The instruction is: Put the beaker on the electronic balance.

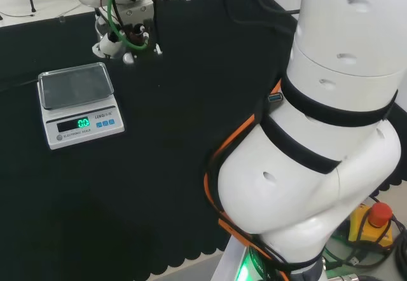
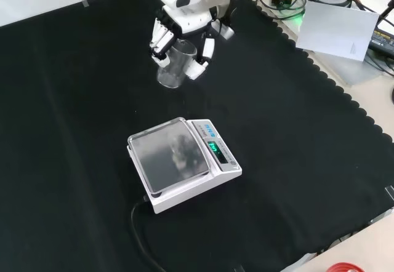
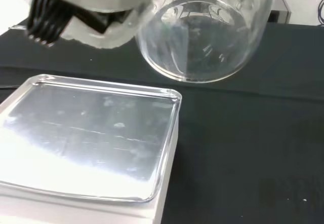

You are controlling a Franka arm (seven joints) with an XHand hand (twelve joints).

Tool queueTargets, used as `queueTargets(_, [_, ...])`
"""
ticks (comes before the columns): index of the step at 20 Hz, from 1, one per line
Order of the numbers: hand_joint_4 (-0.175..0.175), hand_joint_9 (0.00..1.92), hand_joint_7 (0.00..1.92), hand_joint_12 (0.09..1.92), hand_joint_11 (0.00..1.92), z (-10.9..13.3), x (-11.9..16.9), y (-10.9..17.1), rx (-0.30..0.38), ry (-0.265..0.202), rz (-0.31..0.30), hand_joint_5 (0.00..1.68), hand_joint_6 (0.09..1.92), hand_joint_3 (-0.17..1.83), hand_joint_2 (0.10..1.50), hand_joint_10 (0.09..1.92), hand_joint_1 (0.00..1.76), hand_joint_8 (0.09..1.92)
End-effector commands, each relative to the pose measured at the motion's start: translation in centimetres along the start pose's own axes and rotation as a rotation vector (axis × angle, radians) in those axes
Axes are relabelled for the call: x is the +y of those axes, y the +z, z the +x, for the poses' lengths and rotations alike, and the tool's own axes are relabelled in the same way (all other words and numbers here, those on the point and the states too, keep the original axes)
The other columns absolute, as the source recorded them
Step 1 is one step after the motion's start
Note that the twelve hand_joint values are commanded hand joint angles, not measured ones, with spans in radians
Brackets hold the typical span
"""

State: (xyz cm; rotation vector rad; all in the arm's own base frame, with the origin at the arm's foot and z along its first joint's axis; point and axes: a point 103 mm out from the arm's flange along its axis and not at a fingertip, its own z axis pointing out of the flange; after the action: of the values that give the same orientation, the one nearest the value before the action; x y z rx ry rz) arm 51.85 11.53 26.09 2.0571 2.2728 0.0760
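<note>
Clear glass beaker held by black-and-white robot hand, fingers curled round it, near white electronic balance. We note steel pan bare. Risk: off-centre placement tips beaker off pan edge.

A bench draped in black cloth carries a white electronic balance, its steel pan bare and its green display lit; a black cable trails from it across the cloth.
</note>
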Motion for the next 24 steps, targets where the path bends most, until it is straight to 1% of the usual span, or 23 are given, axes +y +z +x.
queueTargets(1, [0.050,1.17,0.96,0.91,1.26,5.8,3.7,4.7,-0.035,-0.098,0.071,0.96,1.30,0.91,0.70,1.15,1.22,1.37])
queueTargets(3, [0.051,1.17,0.96,0.91,1.26,5.7,5.3,5.9,-0.028,-0.110,0.081,0.97,1.30,0.91,0.70,1.15,1.22,1.37])
queueTargets(5, [0.051,1.17,0.96,0.91,1.26,5.6,6.9,6.6,-0.022,-0.130,0.079,0.97,1.30,0.92,0.70,1.15,1.22,1.37])
queueTargets(6, [0.052,1.17,0.96,0.91,1.26,7.2,7.9,6.8,-0.030,-0.150,0.076,0.97,1.30,0.92,0.70,1.15,1.22,1.37])
queueTargets(7, [0.052,1.17,0.96,0.91,1.26,7.9,8.5,7.1,-0.035,-0.161,0.072,0.97,1.30,0.92,0.69,1.15,1.22,1.37])
queueTargets(8, [0.052,1.17,0.96,0.91,1.26,8.2,8.9,7.3,-0.029,-0.163,0.063,0.97,1.30,0.92,0.69,1.15,1.22,1.37])
queueTargets(9, [0.052,1.17,0.96,0.91,1.26,8.0,9.2,7.4,-0.017,-0.163,0.066,0.97,1.30,0.92,0.69,1.15,1.22,1.37])
queueTargets(10, [0.052,1.17,0.96,0.91,1.26,8.7,9.8,7.8,-0.026,-0.169,0.079,0.97,1.30,0.92,0.69,1.15,1.22,1.37])
queueTargets(11, [0.052,1.17,0.96,0.91,1.26,7.4,9.6,7.8,-0.036,-0.184,0.073,0.97,1.30,0.92,0.69,1.15,1.22,1.37])
queueTargets(13, [0.052,1.17,0.96,0.91,1.26,6.9,9.6,7.8,-0.049,-0.187,0.080,0.97,1.30,0.92,0.69,1.15,1.22,1.37])
queueTargets(14, [0.052,1.17,0.96,0.91,1.26,6.5,9.8,7.6,0.069,-0.251,0.025,0.97,1.30,0.92,0.69,1.15,1.22,1.37])
queueTargets(15, [0.053,1.17,0.96,0.91,1.26,8.5,11.2,8.7,-0.185,-0.130,0.150,0.97,1.30,0.92,0.69,1.15,1.22,1.37])
queueTargets(16, [0.053,1.17,0.96,0.91,1.26,8.7,11.5,8.5,-0.101,-0.128,0.143,0.97,1.30,0.92,0.69,1.15,1.22,1.37])
queueTargets(17, [0.053,1.17,0.96,0.91,1.26,8.9,11.8,8.6,-0.079,-0.127,0.143,0.97,1.30,0.92,0.69,1.15,1.22,1.36])
queueTargets(18, [0.053,1.17,0.96,0.91,1.26,10.5,11.8,8.2,-0.079,-0.134,0.131,0.97,1.30,0.92,0.69,1.15,1.22,1.36])
queueTargets(19, [0.053,1.17,0.96,0.91,1.25,12.0,11.8,8.0,-0.078,-0.138,0.135,0.97,1.30,0.92,0.69,1.15,1.22,1.36])
queueTargets(20, [0.053,1.17,0.96,0.91,1.25,10.1,11.7,9.0,-0.032,-0.143,0.123,0.97,1.30,0.92,0.69,1.15,1.22,1.36])
queueTargets(21, [0.053,1.17,0.96,0.91,1.25,9.2,11.5,10.1,-0.021,-0.145,0.161,0.97,1.30,0.92,0.69,1.15,1.22,1.36])
queueTargets(22, [0.053,1.17,0.96,0.91,1.25,10.7,11.3,9.8,-0.144,-0.105,0.210,0.97,1.30,0.92,0.69,1.15,1.22,1.36])
queueTargets(23, [0.053,1.17,0.96,0.91,1.25,11.5,11.4,9.9,-0.010,-0.195,0.151,0.97,1.30,0.92,0.69,1.15,1.22,1.36])
queueTargets(24, [0.053,1.17,0.96,0.91,1.25,10.5,11.1,10.9,0.013,-0.212,0.130,0.97,1.30,0.92,0.69,1.15,1.22,1.36])
